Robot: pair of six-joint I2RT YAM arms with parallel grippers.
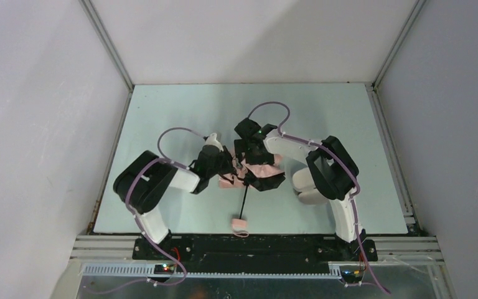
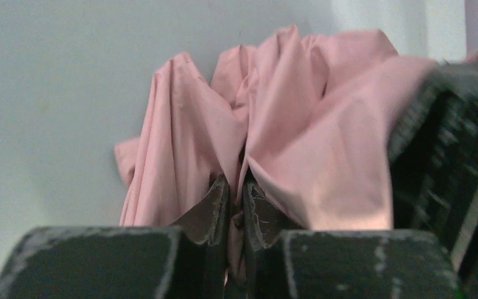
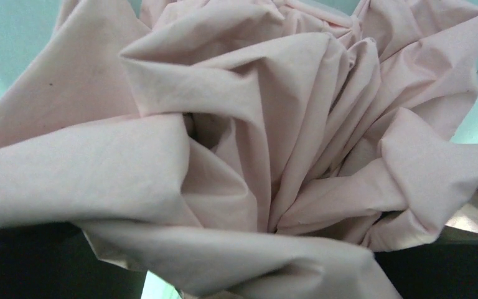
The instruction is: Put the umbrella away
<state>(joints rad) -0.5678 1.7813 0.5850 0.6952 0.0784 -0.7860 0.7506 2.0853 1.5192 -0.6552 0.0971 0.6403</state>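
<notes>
The umbrella lies mid-table, its salmon-pink fabric bunched between both grippers. Its thin dark shaft runs toward the near edge and ends in the small pink handle with a strap. My left gripper is shut on a fold of the fabric; the wrist view shows the fingertips pinched together with cloth between them. My right gripper is pressed into the canopy, which fills its view. Its fingertips are hidden; the dark jaw bases at the bottom corners stand wide apart.
The pale green table top is ringed by grey walls and a metal frame. The right gripper's black body sits close to the right of my left fingers. An open pale case is in view by the right arm.
</notes>
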